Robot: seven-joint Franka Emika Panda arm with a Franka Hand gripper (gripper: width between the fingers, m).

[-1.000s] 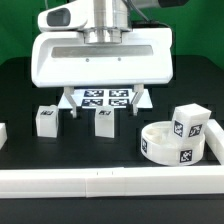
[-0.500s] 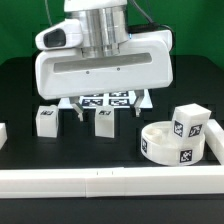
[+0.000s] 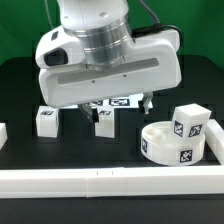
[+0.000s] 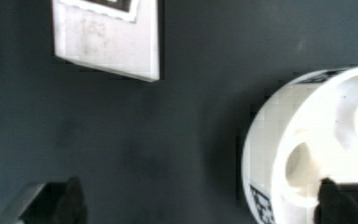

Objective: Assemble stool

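Observation:
The round white seat (image 3: 165, 148) lies at the exterior view's right, its hollow side up. One tagged white leg (image 3: 188, 122) rests on its rim. Two more legs stand on the black table, one at the left (image 3: 46, 120) and one in the middle (image 3: 105, 122). My gripper (image 3: 114, 110) hangs open and empty above the table, in front of the middle leg. In the wrist view the gripper (image 4: 199, 205) is open. One fingertip (image 4: 345, 198) is over the seat's rim (image 4: 318, 130). A white tagged block (image 4: 108, 38), probably the middle leg, lies apart from it.
The marker board (image 3: 120, 102) lies behind the gripper, mostly hidden by the hand. A long white rail (image 3: 110, 182) runs along the front and another piece (image 3: 214, 150) stands at the right edge. A small white piece (image 3: 3, 132) sits at the far left.
The hand has come lower and nearer and has turned toward the exterior view's right. It now covers more of the marker board. The legs and seat have not moved.

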